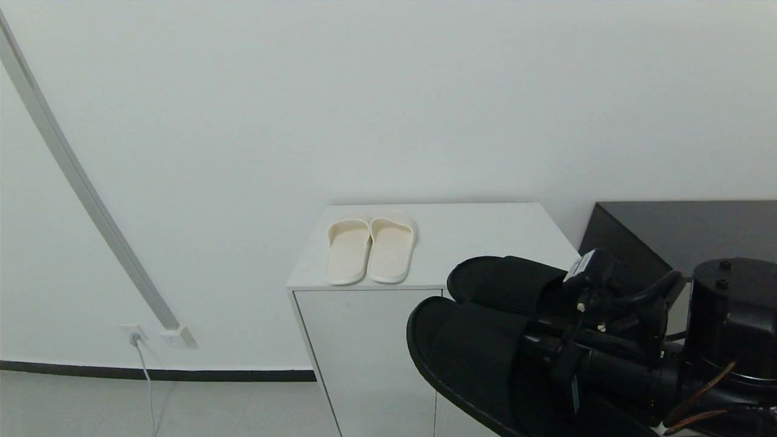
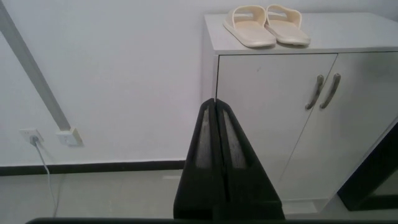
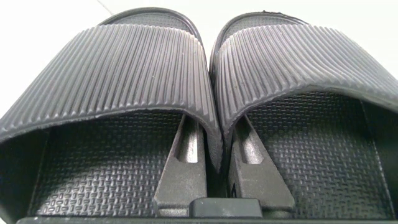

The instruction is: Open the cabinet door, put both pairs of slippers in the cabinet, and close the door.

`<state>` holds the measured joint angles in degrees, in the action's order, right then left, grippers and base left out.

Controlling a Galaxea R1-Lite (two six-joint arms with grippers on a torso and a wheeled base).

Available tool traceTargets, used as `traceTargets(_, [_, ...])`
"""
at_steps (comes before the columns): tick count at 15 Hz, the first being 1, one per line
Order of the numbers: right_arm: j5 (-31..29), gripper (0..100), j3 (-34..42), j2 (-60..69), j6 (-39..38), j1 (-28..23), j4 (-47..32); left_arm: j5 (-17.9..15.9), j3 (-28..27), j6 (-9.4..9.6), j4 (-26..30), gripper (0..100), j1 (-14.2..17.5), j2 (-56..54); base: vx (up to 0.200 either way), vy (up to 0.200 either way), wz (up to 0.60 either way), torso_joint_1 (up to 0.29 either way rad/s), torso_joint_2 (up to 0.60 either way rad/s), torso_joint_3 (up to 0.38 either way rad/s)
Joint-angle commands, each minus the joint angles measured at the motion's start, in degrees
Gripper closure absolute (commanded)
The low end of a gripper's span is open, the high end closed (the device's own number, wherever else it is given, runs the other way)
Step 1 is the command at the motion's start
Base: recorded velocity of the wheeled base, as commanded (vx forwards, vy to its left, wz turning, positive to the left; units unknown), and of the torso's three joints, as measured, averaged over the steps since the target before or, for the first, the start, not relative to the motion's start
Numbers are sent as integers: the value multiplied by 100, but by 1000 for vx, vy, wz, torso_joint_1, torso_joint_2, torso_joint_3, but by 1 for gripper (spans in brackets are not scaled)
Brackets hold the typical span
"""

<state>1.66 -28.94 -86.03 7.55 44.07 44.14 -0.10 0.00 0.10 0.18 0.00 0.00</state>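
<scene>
Your right gripper [image 3: 214, 127] clamps both black slippers [image 1: 479, 340] at near right | your left gripper [image 2: 216, 111] is pinched together | cream slippers [image 1: 370, 249] sit on the cabinet [image 1: 485, 237] top's left side | doors [image 2: 280, 124] closed.

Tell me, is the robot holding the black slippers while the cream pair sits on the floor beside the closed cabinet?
Not quite: the cream pair sits on top of the cabinet, not on the floor, as the head view shows. The right gripper does hold the black slippers, and the cabinet is closed.
</scene>
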Motion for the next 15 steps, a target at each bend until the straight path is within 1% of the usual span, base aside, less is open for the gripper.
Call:
traceTargets(1, [168,100,108,51,1,-21,-2,1,0,-1,-1,100,0,0,0,0,0,0,0,0])
traceTargets(11, [186,100,222,42,10,-74,-11,19,0,-10,-1,100,0,0,0,0,0,0,0,0])
traceTargets(15, [177,100,240,69,19,-74,-2,1,0,-1,-1,100,0,9,0,0,0,-123,289,161])
